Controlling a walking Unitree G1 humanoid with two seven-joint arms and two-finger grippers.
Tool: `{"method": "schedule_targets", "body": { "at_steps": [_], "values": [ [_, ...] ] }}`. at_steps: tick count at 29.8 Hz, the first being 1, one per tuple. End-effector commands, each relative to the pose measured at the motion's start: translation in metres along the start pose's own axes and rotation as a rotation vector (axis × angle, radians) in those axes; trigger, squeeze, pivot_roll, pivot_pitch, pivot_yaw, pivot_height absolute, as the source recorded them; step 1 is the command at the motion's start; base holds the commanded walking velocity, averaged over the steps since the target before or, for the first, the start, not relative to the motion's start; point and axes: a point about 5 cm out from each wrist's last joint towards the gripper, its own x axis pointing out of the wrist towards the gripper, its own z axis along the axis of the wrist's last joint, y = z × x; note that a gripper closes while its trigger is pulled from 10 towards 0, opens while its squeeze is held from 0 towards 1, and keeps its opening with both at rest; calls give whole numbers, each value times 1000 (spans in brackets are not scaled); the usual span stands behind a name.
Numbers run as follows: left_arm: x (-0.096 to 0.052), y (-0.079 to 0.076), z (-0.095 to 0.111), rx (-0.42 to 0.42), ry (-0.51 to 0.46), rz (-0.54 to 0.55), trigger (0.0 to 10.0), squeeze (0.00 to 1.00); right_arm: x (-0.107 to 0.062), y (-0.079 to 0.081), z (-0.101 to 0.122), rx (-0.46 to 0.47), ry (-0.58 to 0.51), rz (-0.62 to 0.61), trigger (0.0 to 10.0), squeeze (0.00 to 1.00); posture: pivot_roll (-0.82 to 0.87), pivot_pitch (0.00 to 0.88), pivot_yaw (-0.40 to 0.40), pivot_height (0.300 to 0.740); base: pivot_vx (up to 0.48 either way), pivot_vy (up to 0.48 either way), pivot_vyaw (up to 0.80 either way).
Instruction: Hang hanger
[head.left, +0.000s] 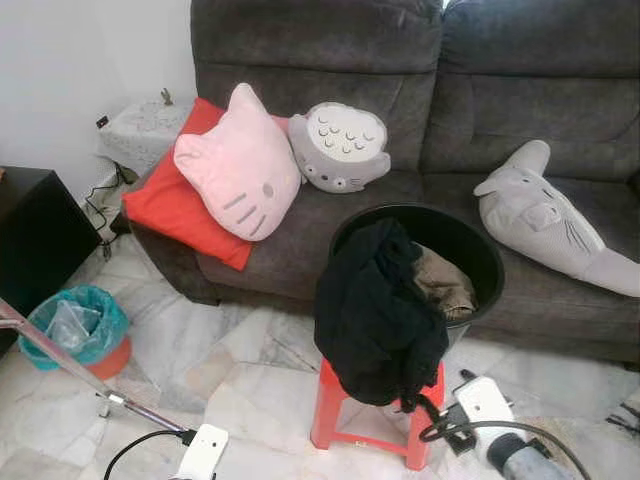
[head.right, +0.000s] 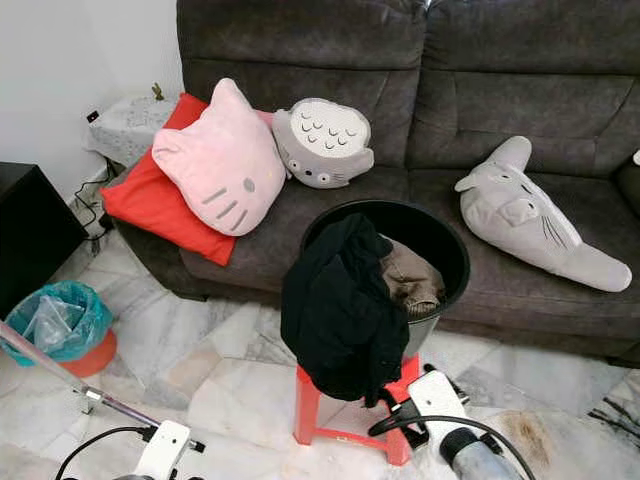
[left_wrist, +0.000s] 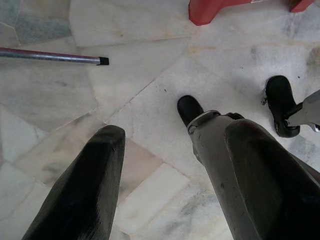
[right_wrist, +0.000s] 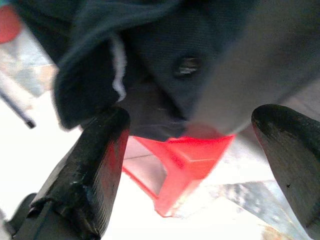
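We face a dark grey fabric sofa (head.left: 400, 90). Before it, a round black basket (head.left: 470, 250) sits on a red plastic stool (head.left: 335, 415), black clothing (head.left: 375, 320) draped over. Right gripper (right_wrist: 192, 150) nears it, jaws apart; left gripper (left_wrist: 170, 185) jaws apart above the marble floor (left_wrist: 150, 75). We cannot make out any hanger.

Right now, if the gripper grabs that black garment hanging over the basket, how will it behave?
Probably floppy: the black garment drapes in folds over the black basket rim. Likely light, but it may snag or drag. The basket sits on a small red stool, so tugging could tip it.
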Motion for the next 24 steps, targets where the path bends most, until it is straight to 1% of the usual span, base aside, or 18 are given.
{"method": "schedule_targets", "body": {
  "at_steps": [1,6,9,11,12,15,20,24],
  "values": [
    [-1,4,-3,-7,6,14,10000,0,0,4,0,4,-11,14,10000,0,-138,0,82,740,0,0,0],
    [-1,4,-3,-4,5,14,10000,0,-1,0,-1,-5,-14,-18,10000,0,-141,0,85,740,0,0,0],
    [-1,4,-2,-3,2,15,10000,0,1,-13,4,-14,-33,-75,10000,0,-140,0,84,740,0,0,0],
    [-1,4,-2,-3,2,15,10000,0,1,-16,5,-17,-33,-87,10000,0,-140,0,84,740,0,0,0],
    [-1,4,-2,-4,2,16,10000,0,2,-21,7,-23,-41,-117,10000,0,-139,0,83,740,0,0,0],
    [-1,4,-2,-4,2,18,10000,0,4,-26,8,-31,-43,-153,10000,0,-137,0,83,740,0,0,0],
    [-1,4,-3,-1,3,18,10000,0,6,-27,9,-36,-45,-163,10000,0,-137,0,84,740,0,0,0],
    [-1,5,-3,1,3,19,10000,0,9,-28,12,-59,-61,-183,10000,0,-136,0,84,740,0,0,0]
  ]
}}
